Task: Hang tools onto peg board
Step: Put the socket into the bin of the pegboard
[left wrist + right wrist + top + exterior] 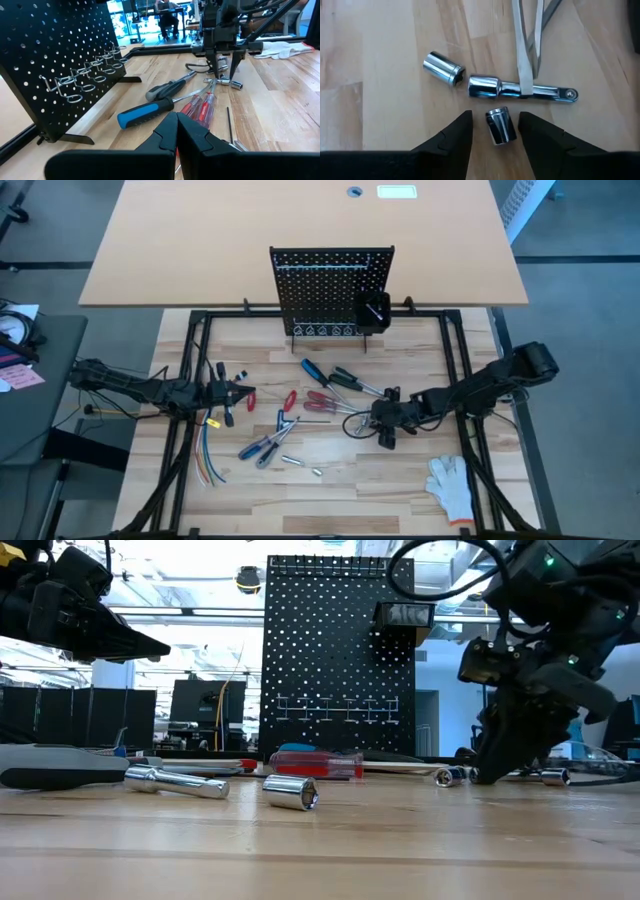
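The black peg board stands upright at the table's far middle, its row of wire hooks bare. Screwdrivers with blue, black and red handles lie flat on the wood in front of it. My right gripper points down at the table right of centre. It is open, one finger on either side of a small silver socket that lies on the wood. My left gripper is shut and empty, above the table at the left.
Another socket and a chrome extension bar lie just beyond the right fingers. More sockets lie near the front edge. A white glove lies at the front right, coloured wires at the front left. A black bin hangs on the board.
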Motion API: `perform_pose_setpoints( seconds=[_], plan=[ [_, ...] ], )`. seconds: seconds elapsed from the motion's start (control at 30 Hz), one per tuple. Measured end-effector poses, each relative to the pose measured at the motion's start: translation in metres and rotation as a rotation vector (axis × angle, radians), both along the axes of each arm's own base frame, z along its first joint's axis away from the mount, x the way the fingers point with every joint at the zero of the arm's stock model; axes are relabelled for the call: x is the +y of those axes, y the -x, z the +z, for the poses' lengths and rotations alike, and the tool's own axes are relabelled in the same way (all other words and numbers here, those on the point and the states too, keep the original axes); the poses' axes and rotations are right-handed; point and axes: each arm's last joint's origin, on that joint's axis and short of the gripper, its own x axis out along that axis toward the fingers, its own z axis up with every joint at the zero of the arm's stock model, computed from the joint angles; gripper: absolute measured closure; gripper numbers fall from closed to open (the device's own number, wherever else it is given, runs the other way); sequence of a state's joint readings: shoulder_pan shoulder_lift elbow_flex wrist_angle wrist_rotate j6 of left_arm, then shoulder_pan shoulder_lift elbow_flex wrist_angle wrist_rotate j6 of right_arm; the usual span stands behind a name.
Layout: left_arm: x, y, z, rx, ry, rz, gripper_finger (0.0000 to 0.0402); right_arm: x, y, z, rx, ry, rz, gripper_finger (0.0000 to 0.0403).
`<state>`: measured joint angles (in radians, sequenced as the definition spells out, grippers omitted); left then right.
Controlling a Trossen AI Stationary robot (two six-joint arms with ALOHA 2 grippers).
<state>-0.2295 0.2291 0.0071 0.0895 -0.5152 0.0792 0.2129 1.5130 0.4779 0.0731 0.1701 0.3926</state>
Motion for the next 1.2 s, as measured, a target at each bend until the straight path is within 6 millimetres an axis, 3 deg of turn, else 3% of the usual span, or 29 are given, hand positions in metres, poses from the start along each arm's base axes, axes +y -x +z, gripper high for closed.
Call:
perform_pose_setpoints(
  seconds=[0.23,0.37,0.6,0.77,0.97,1.2],
  plan=[
    [0.000,0.000,0.000,0.000,0.000,0.000,0.0402,0.011,0.003,0.002,-0.008,0.020,0.009,0.0349],
    [0.000,0.000,0.000,0.000,0.000,0.000,0.0401,0.023,0.005,0.016,0.000,0.055,0.044,0.0356],
    [0.000,0.000,0.000,0.000,0.000,0.000,0.0402,0.049,-0.016,0.081,-0.165,0.205,0.045,0.0356],
    [0.000,0.000,0.000,0.000,0.000,0.000,0.0401,0.051,-0.033,0.145,-0.324,0.427,-0.015,0.0356],
    [0.000,0.000,0.000,0.000,0.000,0.000,0.0402,0.022,-0.045,0.223,-0.444,0.657,-0.216,0.0356],
    [0.000,0.000,0.000,0.000,0.000,0.000,0.0402,-0.053,-0.049,0.275,-0.410,0.659,-0.430,0.0356]
  ],
)
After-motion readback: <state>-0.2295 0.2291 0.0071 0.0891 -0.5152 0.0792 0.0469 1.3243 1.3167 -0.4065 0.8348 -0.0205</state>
